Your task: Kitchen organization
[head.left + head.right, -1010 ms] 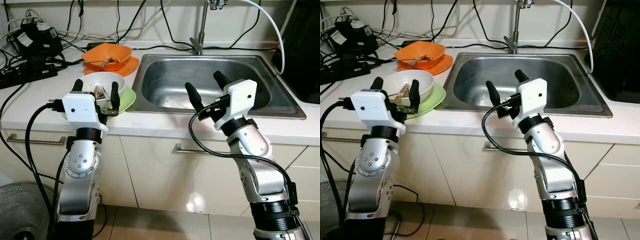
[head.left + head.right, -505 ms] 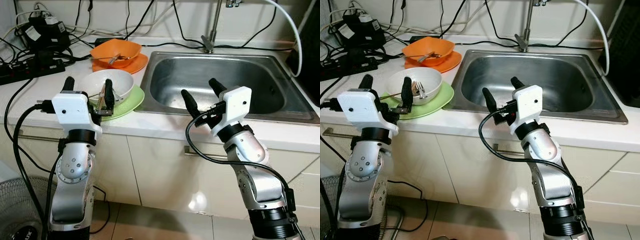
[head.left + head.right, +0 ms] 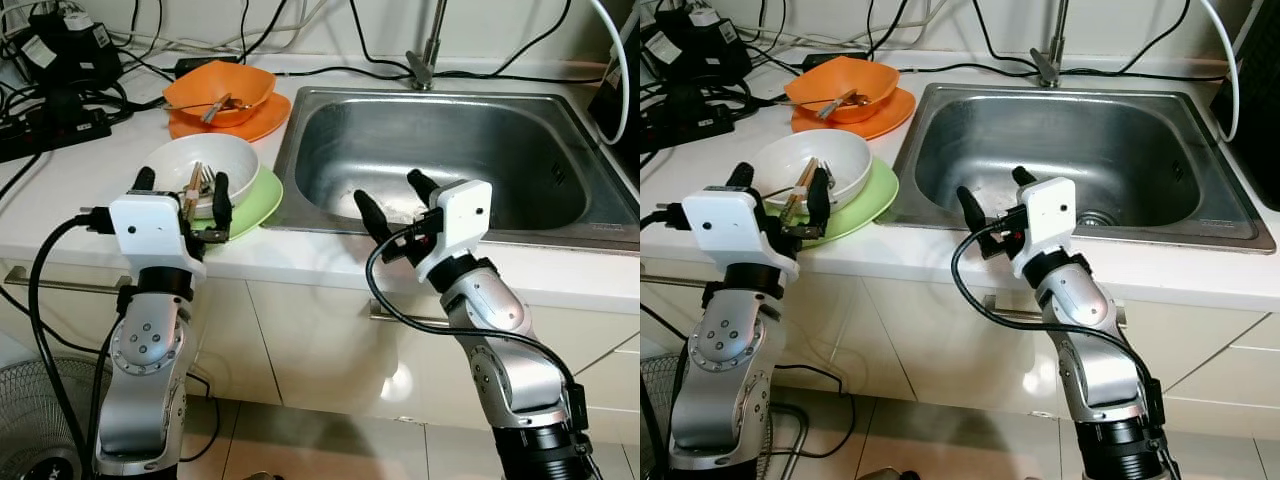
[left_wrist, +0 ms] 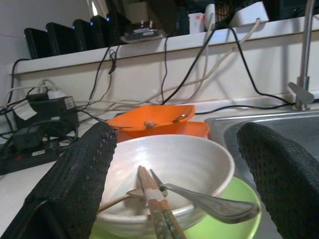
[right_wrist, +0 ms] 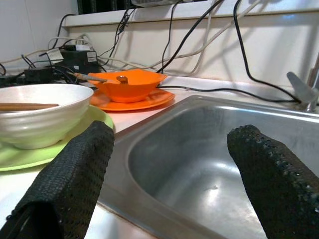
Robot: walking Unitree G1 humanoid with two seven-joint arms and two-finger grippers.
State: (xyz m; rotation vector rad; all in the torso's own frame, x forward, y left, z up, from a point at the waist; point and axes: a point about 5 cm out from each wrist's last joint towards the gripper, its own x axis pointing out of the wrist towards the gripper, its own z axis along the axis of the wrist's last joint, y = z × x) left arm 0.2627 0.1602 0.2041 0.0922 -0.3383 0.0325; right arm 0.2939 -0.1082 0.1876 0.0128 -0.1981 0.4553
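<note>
White counter [image 3: 70, 185] along a wall, cabinets below, stainless sink [image 3: 450, 150] set into it with a tap [image 3: 425, 45] at the back edge. Black cables and a power strip [image 3: 50, 125] crowd the counter's far left corner.

Left of the sink: white bowl [image 3: 205, 170] sitting on a green plate [image 3: 262, 195], near the counter's front edge. Inside the bowl, wooden chopsticks [image 4: 154, 209] and a metal spoon [image 4: 214, 206], handles leaning out over the near rim. Behind it, an orange bowl [image 3: 220, 90] on an orange plate [image 3: 265, 122], a utensil resting in that bowl too.

Left gripper [image 3: 182, 192] raised at the counter's front edge, just before the white bowl; fingers spread wide, the bowl framed between them in the left wrist view, nothing held. One finger overlaps the bowl's near rim in the head views; contact cannot be told.

Right gripper [image 3: 395, 200] raised at the sink's front rim, pointing into the basin, fingers wide apart and empty.

Floor fan [image 3: 30, 420] stands low at the left, beside the cabinets.
</note>
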